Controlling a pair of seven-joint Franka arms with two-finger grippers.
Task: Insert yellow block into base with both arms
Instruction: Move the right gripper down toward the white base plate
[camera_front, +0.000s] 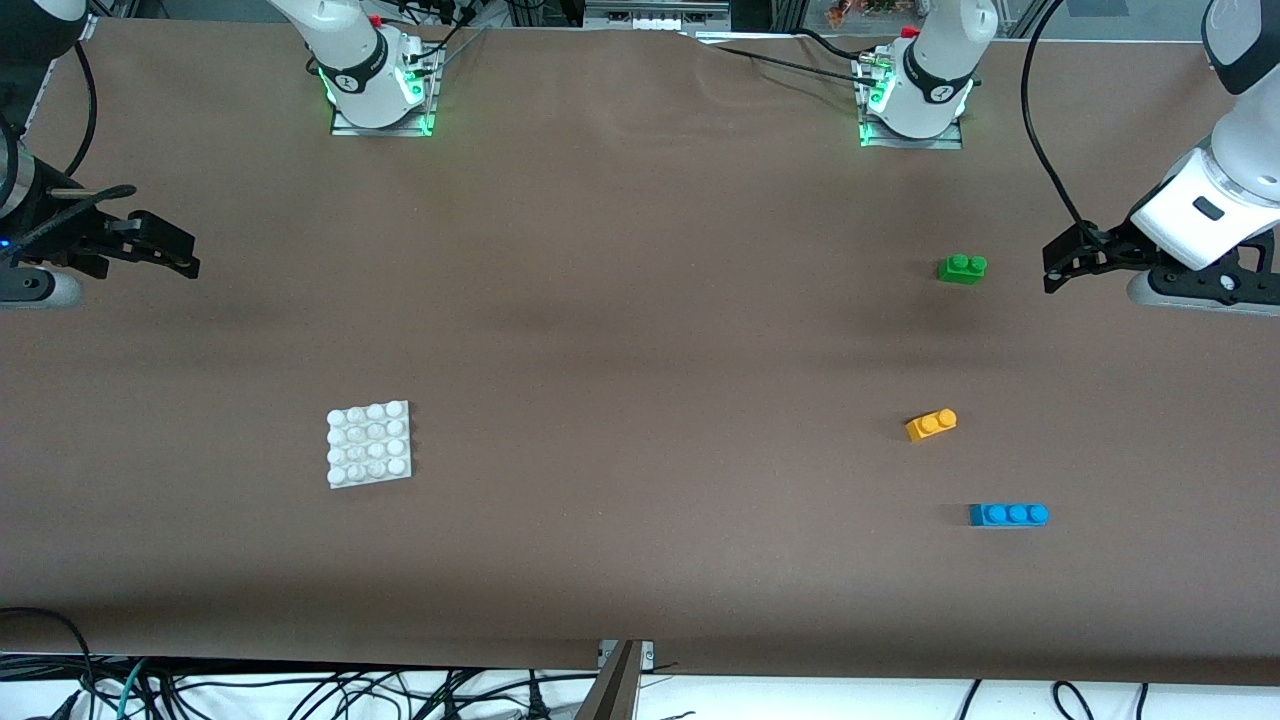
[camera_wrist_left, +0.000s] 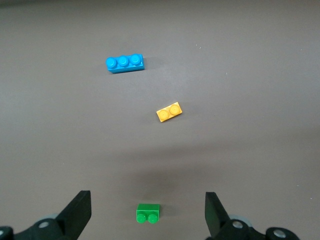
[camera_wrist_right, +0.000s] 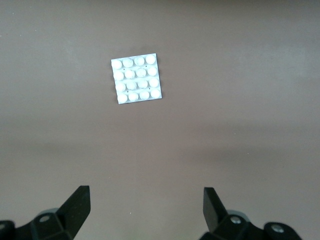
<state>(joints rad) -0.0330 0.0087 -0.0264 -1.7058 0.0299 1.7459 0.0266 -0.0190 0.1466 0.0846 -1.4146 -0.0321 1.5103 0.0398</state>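
My left gripper and right gripper, both cropped, hang spread wide and empty; the studded yellow block and white base lie well apart.

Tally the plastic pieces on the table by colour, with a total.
Green brick: 1
Yellow block: 1
Blue brick: 1
White base: 1
Total: 4
Neither the left claw nor the right claw holds any piece; both are open.
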